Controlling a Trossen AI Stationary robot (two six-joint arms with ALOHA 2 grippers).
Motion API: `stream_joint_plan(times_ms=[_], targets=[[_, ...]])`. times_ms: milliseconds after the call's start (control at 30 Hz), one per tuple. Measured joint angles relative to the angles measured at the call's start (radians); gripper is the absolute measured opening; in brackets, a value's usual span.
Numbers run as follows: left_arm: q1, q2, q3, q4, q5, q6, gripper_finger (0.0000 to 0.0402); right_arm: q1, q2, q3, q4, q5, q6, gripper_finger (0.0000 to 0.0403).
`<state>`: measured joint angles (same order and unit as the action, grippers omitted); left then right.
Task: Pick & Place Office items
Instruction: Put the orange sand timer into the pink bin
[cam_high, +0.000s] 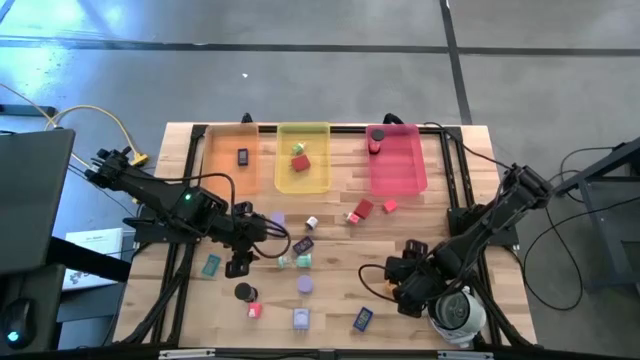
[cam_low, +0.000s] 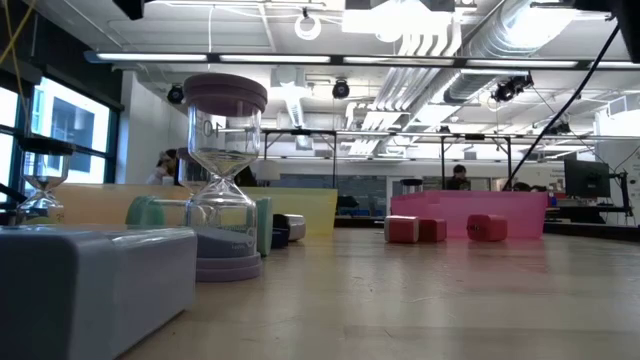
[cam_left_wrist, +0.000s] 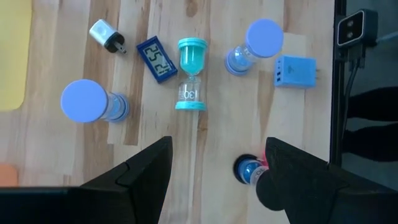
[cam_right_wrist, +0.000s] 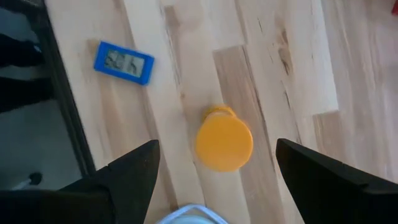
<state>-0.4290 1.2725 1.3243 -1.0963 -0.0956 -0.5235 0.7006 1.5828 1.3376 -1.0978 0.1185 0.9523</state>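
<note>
Wooden table (cam_high: 330, 215) with three translucent trays along its far edge: orange tray (cam_high: 228, 160) toward the left holding a small dark clock (cam_high: 243, 156), yellow tray (cam_high: 303, 158) in the middle holding a red cube (cam_high: 300, 163) and a small greenish piece, pink tray (cam_high: 398, 160) toward the right with a red hourglass (cam_high: 376, 139) at its far end. Left gripper (cam_high: 238, 262) hangs over the left-centre of the table, fingers (cam_left_wrist: 146, 171) partly open, nothing between them; in the left wrist view, ahead of it stand two lavender-capped hourglasses (cam_left_wrist: 93, 104), a teal hourglass (cam_left_wrist: 191, 74) lying flat, a dark blue digital clock (cam_left_wrist: 156, 58), a white plug adapter (cam_left_wrist: 104, 34) and a blue charger block (cam_left_wrist: 295, 70); a black-capped hourglass (cam_left_wrist: 247, 169) sits partly hidden just beside one finger. Right gripper (cam_high: 408, 290) hangs over the near right part of the table, fingers (cam_right_wrist: 134, 171) wide apart and empty, an orange-capped hourglass (cam_right_wrist: 222, 140) standing on the wood between them, a blue digital clock (cam_right_wrist: 124, 62) near the table's edge. White-grey round device (cam_high: 457, 315) at the near right corner. Red pieces (cam_high: 362, 210) lie just in front of the pink tray. More items near the near edge: lavender-capped hourglass (cam_high: 305, 285), lavender cube (cam_high: 301, 319), pink piece (cam_high: 254, 310).
</note>
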Motion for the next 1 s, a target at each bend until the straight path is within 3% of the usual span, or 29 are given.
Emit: stream_joint_plan(times_ms=[1000], targets=[[0.0, 0.0, 0.0, -0.048, 0.013, 0.0, 0.025, -0.035, 0.176, -0.013, -0.013, -0.058, 0.039, 0.0311]])
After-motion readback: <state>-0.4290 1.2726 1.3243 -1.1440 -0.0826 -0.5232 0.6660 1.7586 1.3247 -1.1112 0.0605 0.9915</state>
